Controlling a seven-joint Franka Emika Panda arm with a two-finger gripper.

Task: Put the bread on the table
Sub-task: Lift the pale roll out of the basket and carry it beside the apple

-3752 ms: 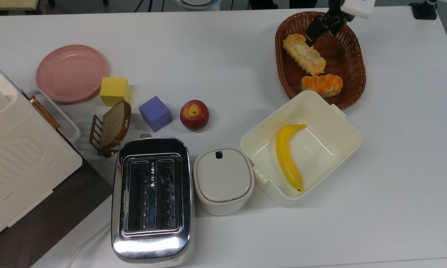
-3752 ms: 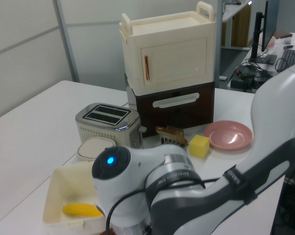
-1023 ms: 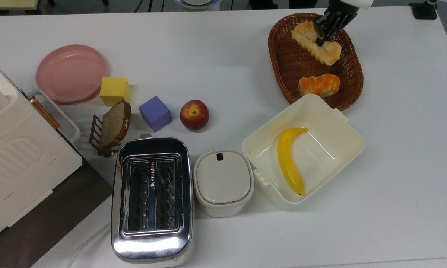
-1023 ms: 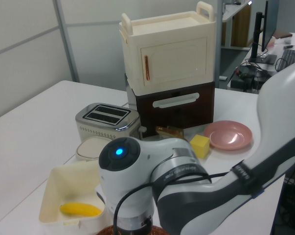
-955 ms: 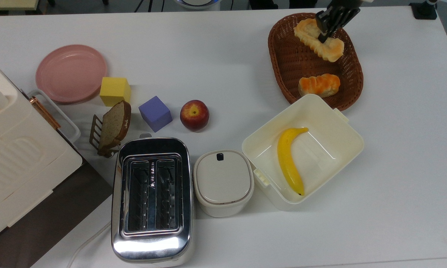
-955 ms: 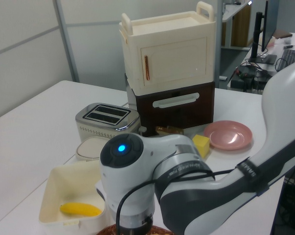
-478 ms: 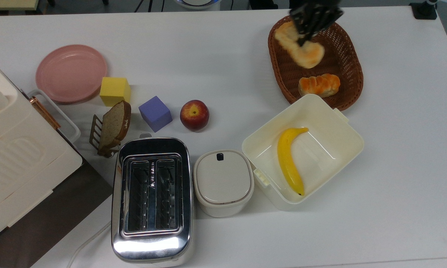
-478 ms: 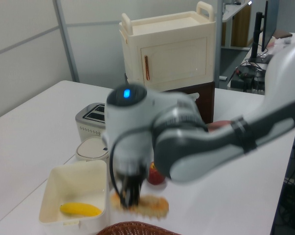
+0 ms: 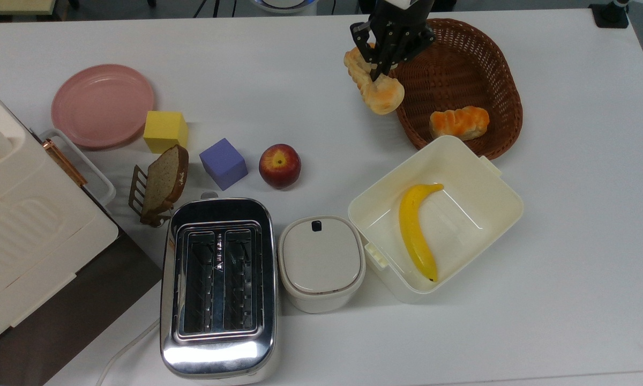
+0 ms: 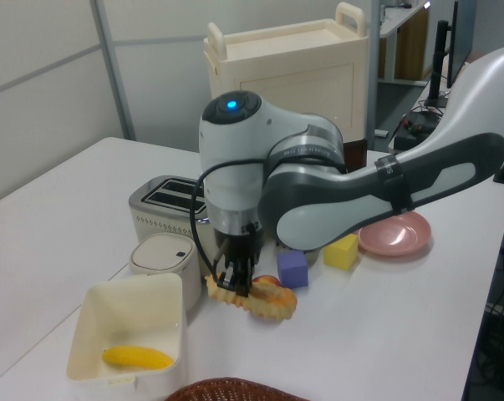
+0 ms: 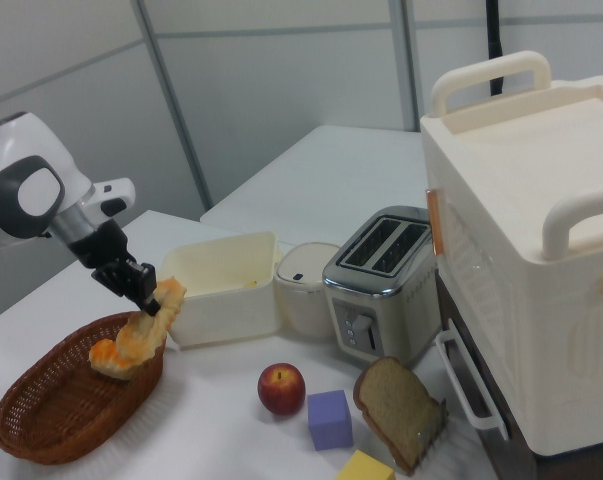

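The bread (image 9: 374, 86), a long pale-golden pastry stick, hangs tilted in my gripper (image 9: 379, 68), which is shut on its middle. In the top view it hovers over the left rim of the brown wicker basket (image 9: 479, 51), partly above the white table (image 9: 300, 69). In the left view the bread (image 10: 256, 298) is held off the tabletop under my gripper (image 10: 235, 281). The right view has the bread (image 11: 149, 322) dangling from the gripper (image 11: 144, 290) at the basket's (image 11: 51, 415) edge.
An orange-glazed bun (image 9: 459, 122) lies in the basket. A cream box (image 9: 493, 214) holds a banana (image 9: 415, 228). A lidded white pot (image 9: 321, 260), toaster (image 9: 218, 284), apple (image 9: 279, 165), purple cube (image 9: 223, 163), yellow cube (image 9: 164, 131), pink plate (image 9: 103, 104) and bread slice (image 9: 164, 179) stand to the top view's left.
My gripper has carried the bread up out of the basket and toward the top view's left, from over the basket's middle to over its left rim.
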